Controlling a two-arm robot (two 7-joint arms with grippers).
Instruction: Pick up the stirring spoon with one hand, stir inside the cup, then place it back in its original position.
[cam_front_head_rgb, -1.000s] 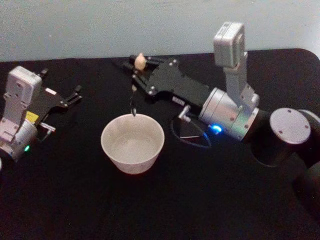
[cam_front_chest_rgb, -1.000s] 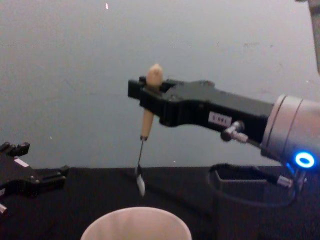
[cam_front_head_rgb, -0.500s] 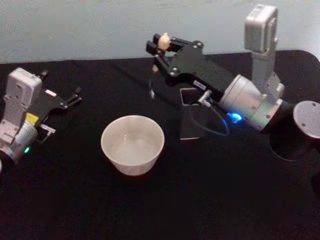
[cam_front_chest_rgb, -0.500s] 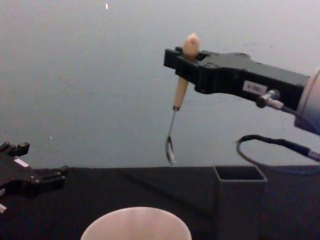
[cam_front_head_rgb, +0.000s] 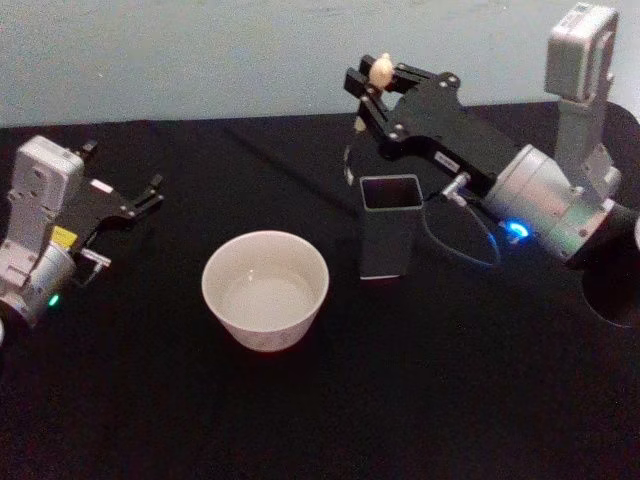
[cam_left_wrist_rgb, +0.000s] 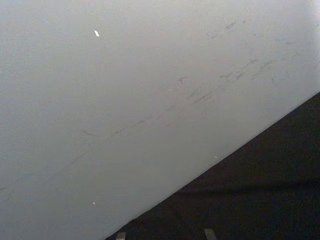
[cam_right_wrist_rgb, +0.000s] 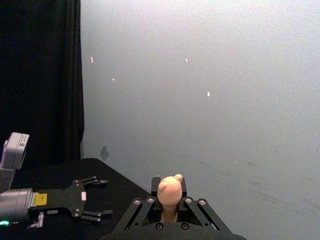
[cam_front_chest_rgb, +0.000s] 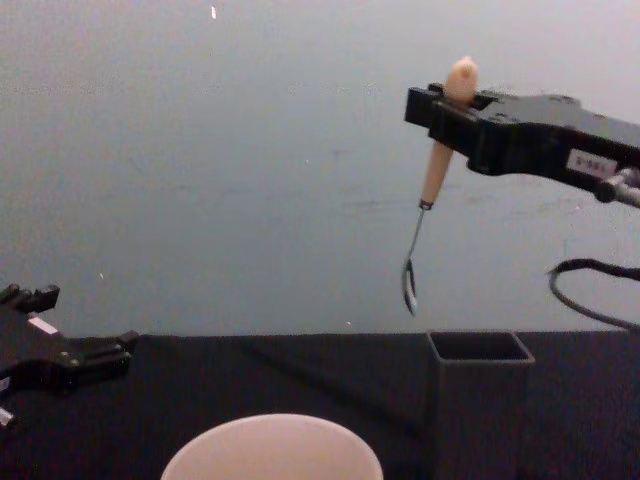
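Note:
My right gripper (cam_front_head_rgb: 377, 88) is shut on the cream handle of the stirring spoon (cam_front_chest_rgb: 435, 172), which hangs bowl-down in the air. The silver bowl hovers a little above and to the left of the dark grey square holder (cam_front_chest_rgb: 478, 395). In the right wrist view the spoon's rounded knob (cam_right_wrist_rgb: 169, 188) sticks up between the jaws. The cream-white cup (cam_front_head_rgb: 262, 328) stands on the black table, left of the holder and apart from the spoon. At the table's left side rests my left gripper (cam_front_head_rgb: 128, 192), open and holding nothing.
The holder (cam_front_head_rgb: 389, 228) stands just right of the cup, under my right arm. A black cable (cam_front_head_rgb: 468, 250) loops from that arm beside the holder. A pale wall runs behind the table's far edge. The black cloth in front of the cup is bare.
My right gripper has carried the spoon rightward and upward, from over the cup's far rim to above the holder. The left arm has stayed still.

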